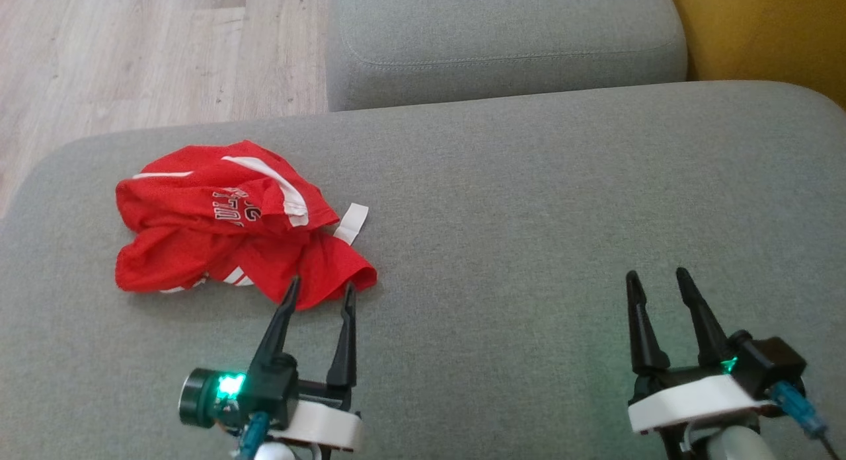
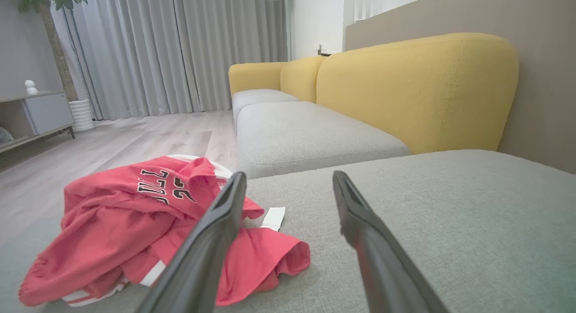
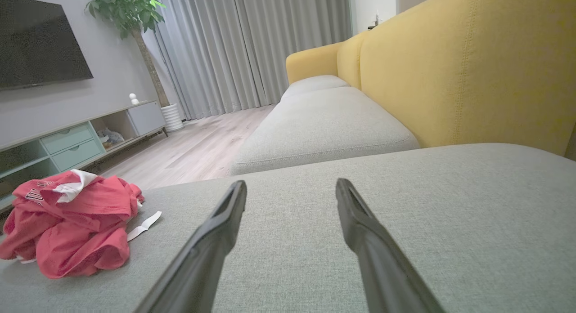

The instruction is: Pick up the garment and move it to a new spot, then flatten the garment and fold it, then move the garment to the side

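Head view, red garment (image 1: 228, 215) on grey cushion (image 1: 529, 202), left pincer (image 1: 322, 285) wide beside it, right pincer (image 1: 657, 273) wide, yellow backrest (image 1: 760, 30) beyond

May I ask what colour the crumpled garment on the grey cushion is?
The crumpled garment is red with white stripes; clearest in head view.

**What We Can't See Well**

The red shirt (image 1: 218, 215) lies in a bunch, so its folds hide some of its letters (image 1: 232, 209). In the left wrist view a dark finger (image 2: 211, 236) of the left gripper (image 2: 289, 175) covers part of the shirt. In the right wrist view the TV (image 3: 40, 38) is cut off by the left edge. The little white thing (image 3: 133, 98) on the far cabinet (image 3: 72, 140) is too small to tell.
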### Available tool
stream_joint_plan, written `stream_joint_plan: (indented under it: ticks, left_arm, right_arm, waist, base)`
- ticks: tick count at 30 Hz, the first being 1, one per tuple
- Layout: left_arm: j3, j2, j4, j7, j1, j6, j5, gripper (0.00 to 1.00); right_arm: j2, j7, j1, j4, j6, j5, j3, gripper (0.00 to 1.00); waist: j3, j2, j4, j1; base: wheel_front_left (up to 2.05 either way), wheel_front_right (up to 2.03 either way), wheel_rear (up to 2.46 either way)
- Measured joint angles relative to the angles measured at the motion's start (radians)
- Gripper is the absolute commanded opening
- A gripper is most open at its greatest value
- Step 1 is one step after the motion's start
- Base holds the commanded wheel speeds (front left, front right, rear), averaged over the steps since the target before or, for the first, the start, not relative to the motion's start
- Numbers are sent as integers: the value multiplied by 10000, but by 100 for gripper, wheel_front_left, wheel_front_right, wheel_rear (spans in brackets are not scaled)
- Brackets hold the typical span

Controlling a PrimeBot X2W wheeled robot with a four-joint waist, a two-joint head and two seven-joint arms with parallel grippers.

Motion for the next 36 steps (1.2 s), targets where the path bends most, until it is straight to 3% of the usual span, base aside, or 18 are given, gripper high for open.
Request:
stream_joint_plan:
  ticks: [16,36]
  left_arm:
    - [918,-506,280,-115,63,-740,951,100]
    - [2002,-577,267,-115,696,-1104,1327,100]
  right_arm:
    - [0,-71,-14,100,0,-240,272,100]
    - [-10,-73,307,-36,0,297,1521,100]
  waist:
    - [-108,0,309,0]
    - [-323,0,2565,0]
  base:
    - [0,0,0]
    - [0,0,0]
